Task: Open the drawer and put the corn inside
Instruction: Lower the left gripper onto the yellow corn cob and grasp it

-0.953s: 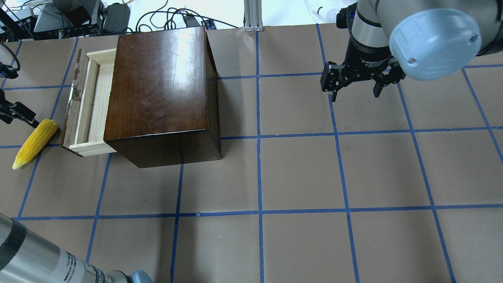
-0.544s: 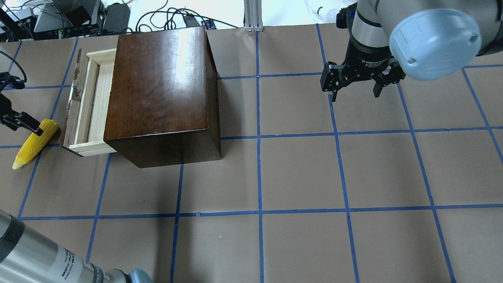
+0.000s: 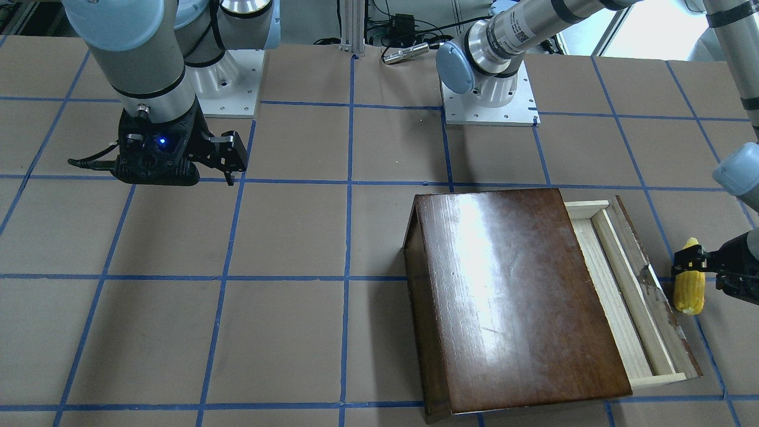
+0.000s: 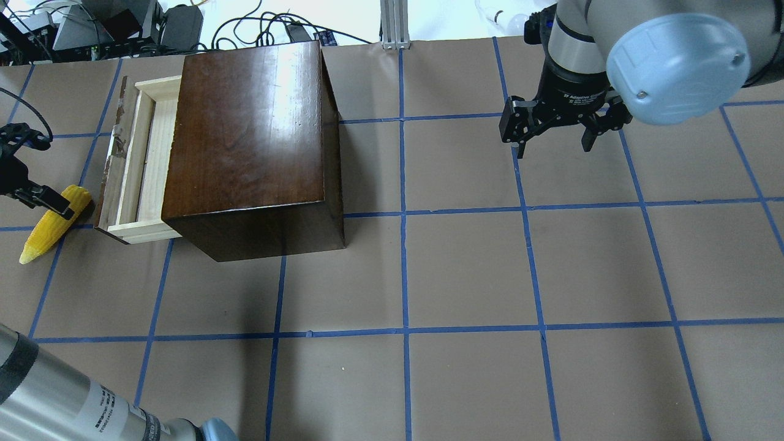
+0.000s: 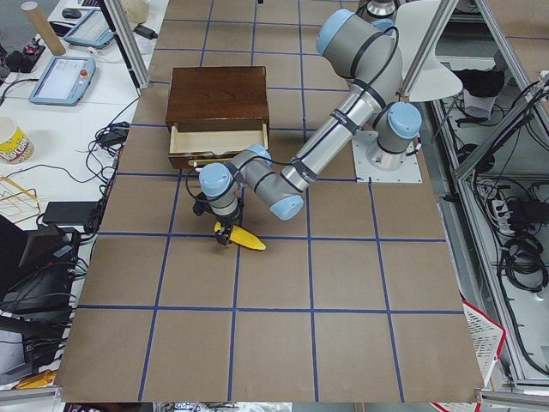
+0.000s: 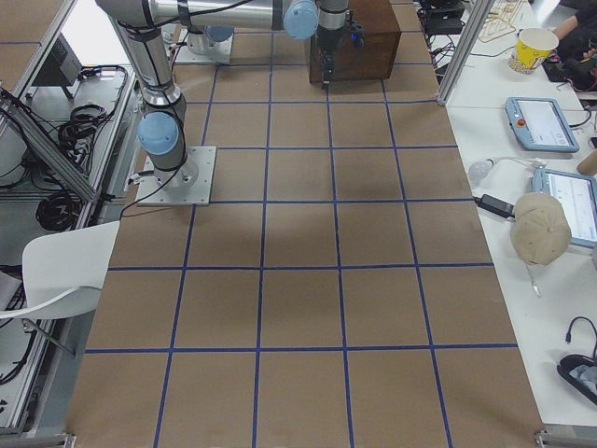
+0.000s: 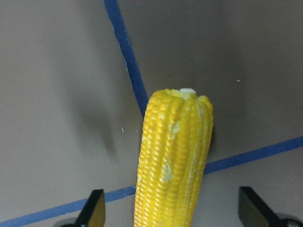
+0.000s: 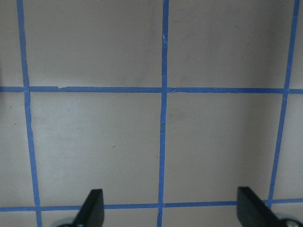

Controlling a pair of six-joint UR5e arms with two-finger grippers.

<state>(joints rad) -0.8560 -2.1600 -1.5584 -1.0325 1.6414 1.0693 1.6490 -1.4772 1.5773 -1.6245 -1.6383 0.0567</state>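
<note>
The yellow corn [image 4: 43, 233] lies on the table just left of the drawer [image 4: 160, 153], which is pulled out of the dark-brown box [image 4: 245, 128]. The drawer's pale tray is empty. My left gripper [image 4: 43, 197] is open, low over the corn's thick end. In the left wrist view the corn [image 7: 173, 161] lies between the two fingers [image 7: 94, 210], apart from both. From the front the corn [image 3: 689, 293] lies beside the drawer's front panel [image 3: 652, 290]. My right gripper [image 4: 554, 147] is open and empty, over the far right of the table.
The box stands at the far left of the table, with its drawer opening toward the left edge. Brown paper with a blue tape grid [image 4: 404, 214] covers the table. Cables and equipment [image 4: 122, 24] lie beyond the far edge.
My left gripper has moved down toward the corn's thick end. The corn, drawer and right arm have not moved.
</note>
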